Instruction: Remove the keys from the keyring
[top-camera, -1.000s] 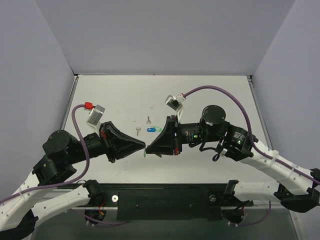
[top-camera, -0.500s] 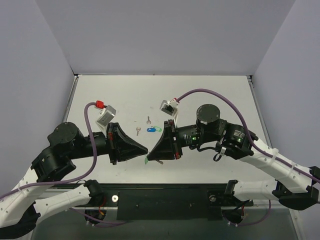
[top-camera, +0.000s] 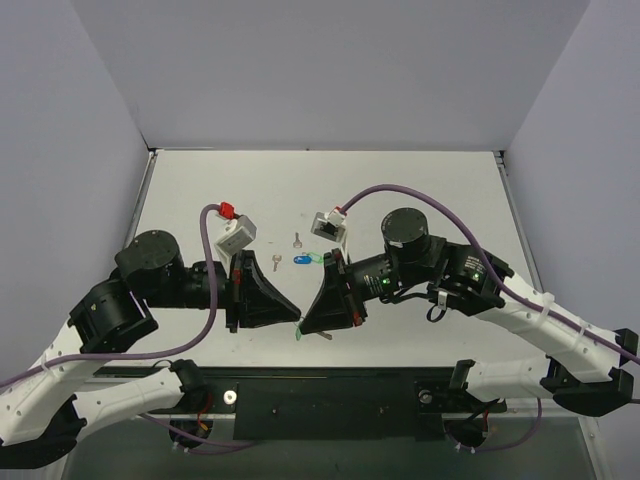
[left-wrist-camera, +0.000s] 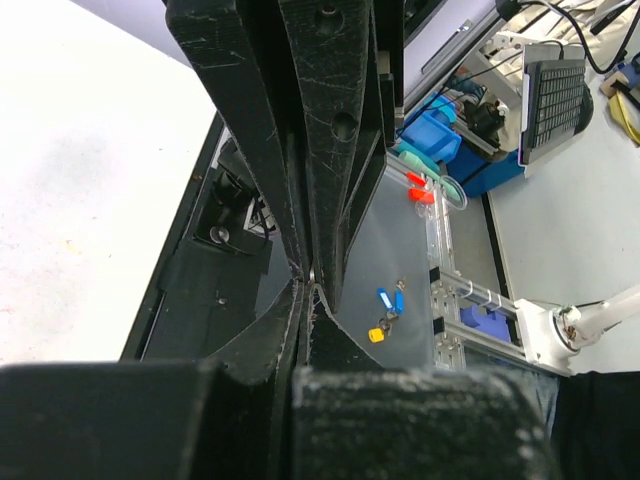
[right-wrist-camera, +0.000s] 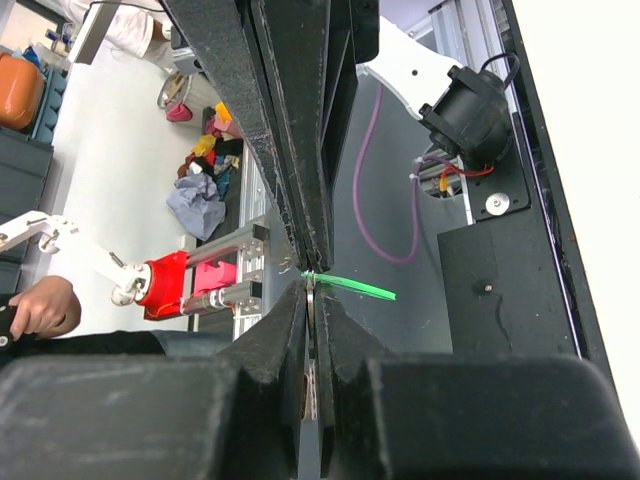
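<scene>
My left gripper (top-camera: 297, 317) and right gripper (top-camera: 304, 321) meet tip to tip above the table's near middle, both shut. In the right wrist view my right gripper (right-wrist-camera: 311, 300) pinches the thin silver keyring (right-wrist-camera: 311, 345) edge-on. The green key (right-wrist-camera: 352, 288) tag sticks out sideways at the tips and hangs below them in the top view (top-camera: 298, 337). In the left wrist view my left gripper (left-wrist-camera: 306, 290) pinches a small bit of metal (left-wrist-camera: 313, 273) against the right fingers. A blue key (top-camera: 300, 260) tag and two bare silver keys (top-camera: 297, 239) (top-camera: 275, 263) lie on the table behind.
A small green piece (top-camera: 316, 256) lies next to the blue key tag. The black base rail (top-camera: 330, 395) runs along the table's near edge just below the grippers. Grey walls close the left, back and right sides.
Both grippers, still joined at the tips, have moved toward the near edge and slightly right. The green key tag moved with them. The keys on the table have not moved.
</scene>
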